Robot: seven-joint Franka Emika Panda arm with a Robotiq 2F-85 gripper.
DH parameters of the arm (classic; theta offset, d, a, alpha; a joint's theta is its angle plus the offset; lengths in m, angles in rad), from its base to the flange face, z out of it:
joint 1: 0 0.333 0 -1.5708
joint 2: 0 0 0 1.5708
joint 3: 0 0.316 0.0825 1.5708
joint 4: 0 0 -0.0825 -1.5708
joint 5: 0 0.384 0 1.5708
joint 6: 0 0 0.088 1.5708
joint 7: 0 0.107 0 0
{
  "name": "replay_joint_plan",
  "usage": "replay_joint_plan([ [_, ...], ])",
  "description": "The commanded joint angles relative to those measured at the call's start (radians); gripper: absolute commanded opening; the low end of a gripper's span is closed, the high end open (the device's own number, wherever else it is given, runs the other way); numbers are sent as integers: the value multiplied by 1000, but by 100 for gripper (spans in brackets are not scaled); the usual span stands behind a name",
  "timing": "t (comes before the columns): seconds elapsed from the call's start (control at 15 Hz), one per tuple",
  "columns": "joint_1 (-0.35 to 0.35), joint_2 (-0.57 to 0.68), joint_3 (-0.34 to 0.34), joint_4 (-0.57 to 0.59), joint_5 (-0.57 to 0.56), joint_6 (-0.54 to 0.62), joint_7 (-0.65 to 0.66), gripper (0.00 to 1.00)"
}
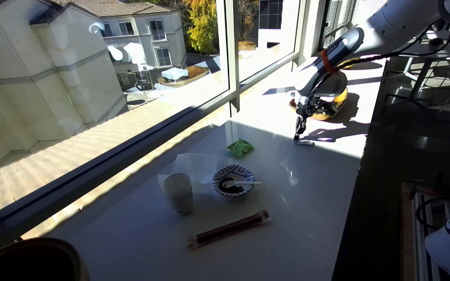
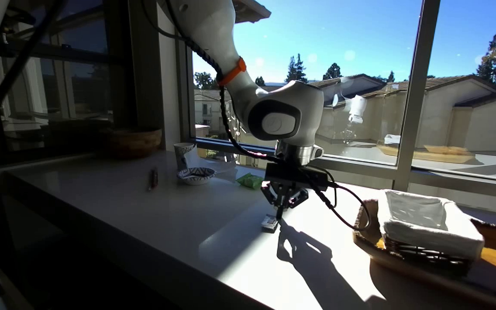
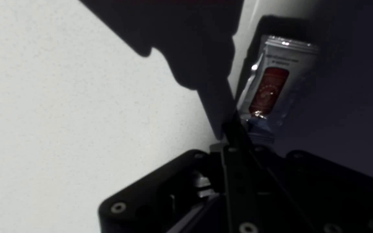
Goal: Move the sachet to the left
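Observation:
The sachet (image 1: 305,143) is a small flat whitish packet lying on the white table. In an exterior view it lies at the edge between sun and shade (image 2: 269,223). In the wrist view it shows a red printed patch (image 3: 278,64) and lies at the upper right. My gripper (image 3: 233,129) points down with its fingers together and nothing seen between them. Its tips are low at the table, right beside one end of the sachet. Whether the tips touch the sachet I cannot tell. The sachet's near end is partly dark.
A green packet (image 1: 240,148), a patterned bowl (image 1: 250,189) with a spoon, a white cup (image 1: 180,193) and a long brown stick (image 1: 229,230) lie on the table. A cloth-lined basket (image 2: 429,232) stands on a wooden tray (image 2: 396,260). Windows run along one side.

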Motion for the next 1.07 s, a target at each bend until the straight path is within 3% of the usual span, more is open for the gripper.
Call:
replay_joint_plan([
  [0.0,15,-16,-26,12,26,-69,-4,0],
  [0.2,16,-76,-44,29,44,-151,41,0],
  [0.53,35,-185,-68,52,166,-221,37,0],
  [0.73,70,-244,-55,43,336,-187,-7,0],
  [1.0,157,-304,-48,45,572,-238,-104,0],
])
